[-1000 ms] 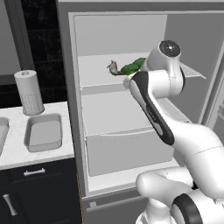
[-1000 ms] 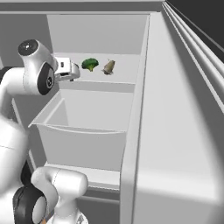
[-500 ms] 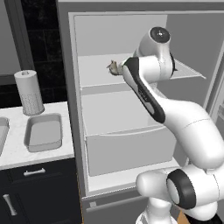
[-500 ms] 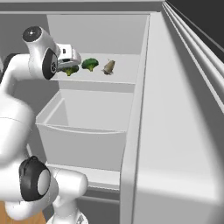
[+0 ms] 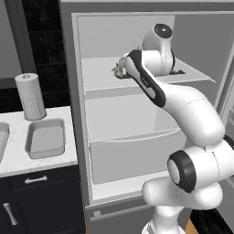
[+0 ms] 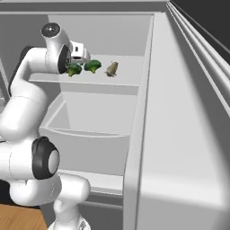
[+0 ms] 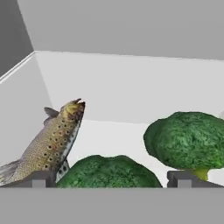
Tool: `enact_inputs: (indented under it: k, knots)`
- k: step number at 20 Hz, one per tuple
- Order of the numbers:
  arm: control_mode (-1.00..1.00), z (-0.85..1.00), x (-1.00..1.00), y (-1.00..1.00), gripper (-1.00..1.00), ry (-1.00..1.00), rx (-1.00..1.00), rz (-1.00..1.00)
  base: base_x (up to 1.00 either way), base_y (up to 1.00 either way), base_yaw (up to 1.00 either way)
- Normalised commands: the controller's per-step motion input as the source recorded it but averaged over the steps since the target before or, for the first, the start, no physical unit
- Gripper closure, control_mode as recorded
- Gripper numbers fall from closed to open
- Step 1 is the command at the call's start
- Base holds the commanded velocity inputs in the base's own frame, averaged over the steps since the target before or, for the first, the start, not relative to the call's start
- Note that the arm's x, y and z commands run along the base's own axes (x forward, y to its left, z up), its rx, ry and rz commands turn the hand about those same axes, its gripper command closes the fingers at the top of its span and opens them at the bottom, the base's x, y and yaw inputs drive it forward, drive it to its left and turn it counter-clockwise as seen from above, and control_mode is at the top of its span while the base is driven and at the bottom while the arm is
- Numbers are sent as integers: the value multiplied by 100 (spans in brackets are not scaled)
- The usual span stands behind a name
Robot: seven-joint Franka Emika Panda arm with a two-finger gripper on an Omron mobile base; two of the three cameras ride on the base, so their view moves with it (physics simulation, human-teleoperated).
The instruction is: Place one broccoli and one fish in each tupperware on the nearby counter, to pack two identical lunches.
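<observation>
- The white arm with dark joints is seen rising from its base, bent at a dark elbow joint, then sweeping upward and forward.
- The wrist is turned at the top of the reach, so the hand is pointed forward at about upper-shelf height.
- The gripper (image 7: 109,179) is spread wide, with its two dark fingertips (image 7: 40,179) set far apart.
- Nothing is clamped between the fingers.

open fridge (image 5: 137,151), white shelves; paper towel roll (image 5: 30,96) upright on countertop beside dark wall
</observation>
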Motion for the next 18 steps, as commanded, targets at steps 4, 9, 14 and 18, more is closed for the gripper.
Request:
enact_inputs:
  k: [4,9,14,18]
  knots:
    - [-100,-12,-4,0,-100,1,10,-19,0,0,0]
    - [-100,-23,-19,0,-100,0,7,-17,0,0,0]
    - [-100,-7,-3,-2,-100,0,10,-17,0,0,0]
    - [-100,0,0,-3,-100,0,23,-19,0,0,0]
